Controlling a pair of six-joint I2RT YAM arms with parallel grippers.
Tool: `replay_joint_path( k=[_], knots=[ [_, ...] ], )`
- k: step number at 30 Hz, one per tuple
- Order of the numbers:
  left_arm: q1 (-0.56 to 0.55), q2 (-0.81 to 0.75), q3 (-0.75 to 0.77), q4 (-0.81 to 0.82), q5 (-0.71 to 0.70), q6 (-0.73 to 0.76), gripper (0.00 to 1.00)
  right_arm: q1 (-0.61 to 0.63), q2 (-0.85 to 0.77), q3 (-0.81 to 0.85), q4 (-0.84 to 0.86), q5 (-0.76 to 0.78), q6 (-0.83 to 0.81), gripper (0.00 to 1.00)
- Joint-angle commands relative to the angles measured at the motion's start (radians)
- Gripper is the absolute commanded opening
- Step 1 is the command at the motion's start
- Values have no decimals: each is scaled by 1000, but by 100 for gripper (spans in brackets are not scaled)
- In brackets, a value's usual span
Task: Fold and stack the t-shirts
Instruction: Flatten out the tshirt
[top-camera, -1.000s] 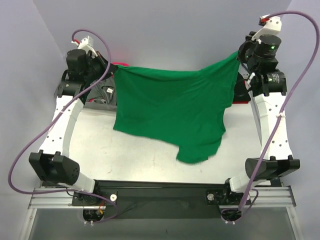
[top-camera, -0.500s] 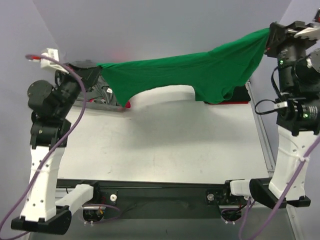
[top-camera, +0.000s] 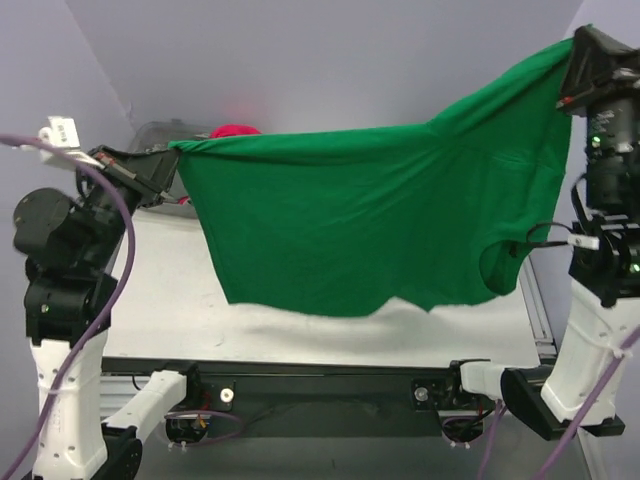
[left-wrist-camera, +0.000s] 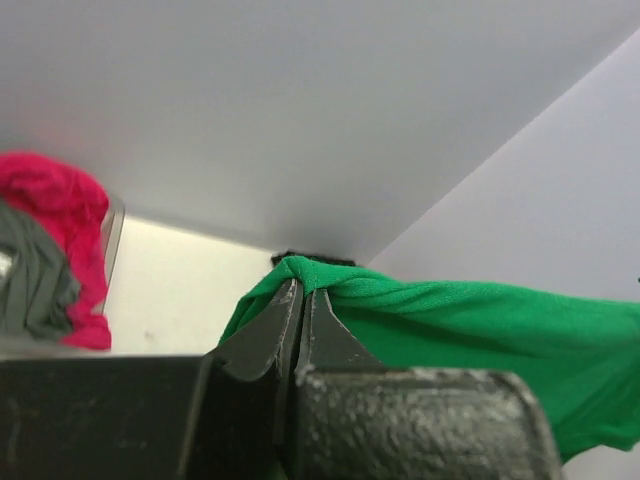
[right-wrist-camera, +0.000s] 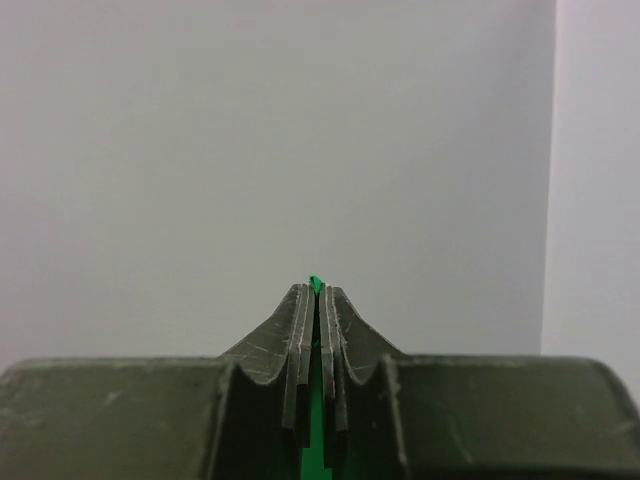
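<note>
**Green t-shirt held spread above the worktop by both hands**

You have the green t-shirt (top-camera: 370, 220) hanging in the air above the worktop (top-camera: 170, 300). It is stretched between your two arms like a curtain.

Your left hand (top-camera: 172, 152) is closed on one top corner of the shirt, above the far left part of the worktop. In the left wrist view its two fingers (left-wrist-camera: 265, 340) are pressed together, with a small bunch of green cloth pinched at their tips.

Your right hand (top-camera: 585, 50) is closed on the opposite top corner, above the right edge of the worktop. It is clearly higher than the left hand, so the upper edge of the shirt rises toward the right. In the right wrist view only a thin strip of green shows between the closed fingers (right-wrist-camera: 295, 340).

The lower hem hangs over the near part of the worktop. I cannot tell whether it touches the surface. One sleeve hangs open at the right side, over the right edge of the worktop.

At the far left corner of the worktop you can see a clear bin (top-camera: 150, 130), just behind the left hand. A pink t-shirt (top-camera: 233, 131) shows there above the upper edge of the green one. In the left wrist view it lies against a grey t-shirt (left-wrist-camera: 35, 280), both at the rim of the bin.
</note>
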Motion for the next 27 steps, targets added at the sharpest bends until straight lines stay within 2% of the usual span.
replay_joint_path(
  k=[1,3,7,10,13,14,15,16,17,18,19,20,23,27],
  knots=[
    [2,117,-74,-185,-43,-94,0,-3,132,-85,24,-37,64,0],
    [2,143,-172,-164,-20,-94,0,4,161,-159,26,-51,94,0],
    [4,194,-353,14,-17,-68,0,43,271,-278,21,-57,120,0],
    [7,280,-398,80,-37,-27,0,99,351,-316,12,-4,106,0],
    [10,386,-374,120,-49,58,0,130,541,-259,-5,88,137,0],
    [11,410,-356,120,-50,72,11,135,584,-225,-29,124,155,0],
    [11,457,-337,119,-52,88,28,138,624,-200,-35,131,175,10],
    [11,478,-317,107,-52,116,53,138,699,-139,-45,135,175,24],
    [11,498,-264,88,-56,125,64,138,738,-99,-89,133,177,70],
    [10,518,-241,55,-70,136,70,138,772,-68,-115,127,174,94],
    [7,518,-222,39,-75,156,76,138,796,-53,-130,125,172,100],
    [-1,513,-211,25,-83,165,85,141,790,-78,-140,125,169,100],
    [-12,450,-239,-24,-128,179,91,152,725,-221,-140,113,158,100],
    [-38,328,-399,-125,-188,139,92,185,606,-437,-141,104,148,100]
  ],
)
